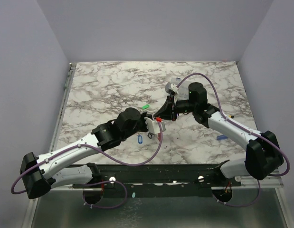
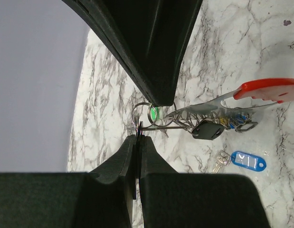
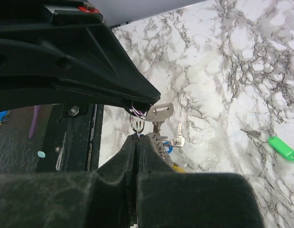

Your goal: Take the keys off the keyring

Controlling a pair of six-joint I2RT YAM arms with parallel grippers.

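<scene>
Both grippers meet above the table's middle and pinch the keyring between them. In the left wrist view my left gripper (image 2: pixel 138 137) is shut on the thin wire keyring (image 2: pixel 141 114), and a bunch of keys (image 2: pixel 218 118) with a red tag (image 2: pixel 269 89) hangs off it. My right gripper (image 3: pixel 138 136) is shut on the keyring (image 3: pixel 137 124) too, with a silver key (image 3: pixel 160 112) beside it. In the top view the left gripper (image 1: pixel 155 125) and right gripper (image 1: pixel 168 112) nearly touch. A blue-tagged key (image 1: pixel 140 139) and a green-tagged key (image 1: pixel 146 107) lie loose on the marble.
A clear plastic box (image 1: pixel 174 86) stands behind the right gripper. A small blue stick (image 1: pixel 221 137) lies right of centre. The black rail (image 1: pixel 156 173) runs along the near edge. The blue-tagged key (image 2: pixel 248 160) and green-tagged key (image 3: pixel 281 147) also show in the wrist views.
</scene>
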